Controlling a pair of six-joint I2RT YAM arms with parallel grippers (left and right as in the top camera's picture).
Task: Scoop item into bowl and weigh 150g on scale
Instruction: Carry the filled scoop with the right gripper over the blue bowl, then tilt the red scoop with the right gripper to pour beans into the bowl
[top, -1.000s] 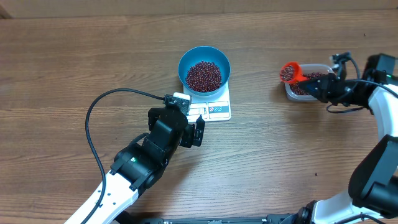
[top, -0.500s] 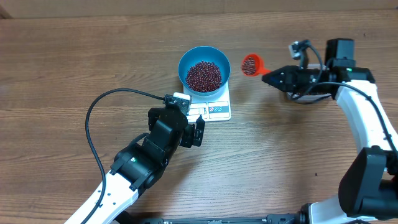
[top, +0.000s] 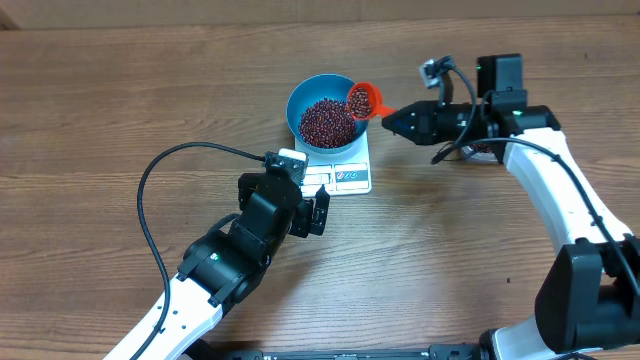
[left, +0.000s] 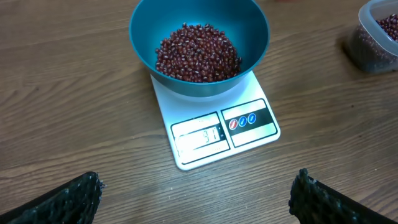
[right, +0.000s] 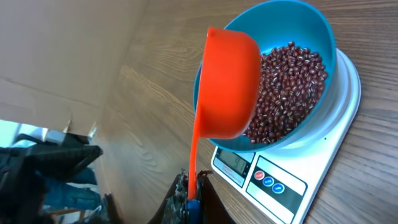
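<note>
As the right gripper (top: 393, 119) is clamped shut on the handle of the orange scoop (top: 361, 100), the cup reaches out ahead of the fingers and hangs at the near rim of the blue bowl (left: 252, 28). The wrist view shows the cup held upright with its mouth turned up. This is judged to be a carrying attitude, chosen so the load stays inside the cup and does not fall onto the platform. No falling beans can be made out.

The beans (top: 326, 122) already lie heaped in the bowl, directly below and ahead of the scoop's mouth. More show inside the cup from overhead. The bowl sits on the white scale (left: 214, 140) under it, so every addition is weighed. The display digits are too faint to read with confidence.

The left gripper (left: 193, 200), well back from the scoop on the scale's display side, stands fully spread and empty, apparently parked so that its camera faces the readout.

Against the frame one second earlier, the loaded scoop has travelled from over the clear tub (left: 368, 48), now behind it, across to the bowl. The left arm, bowl and scale are unchanged.
</note>
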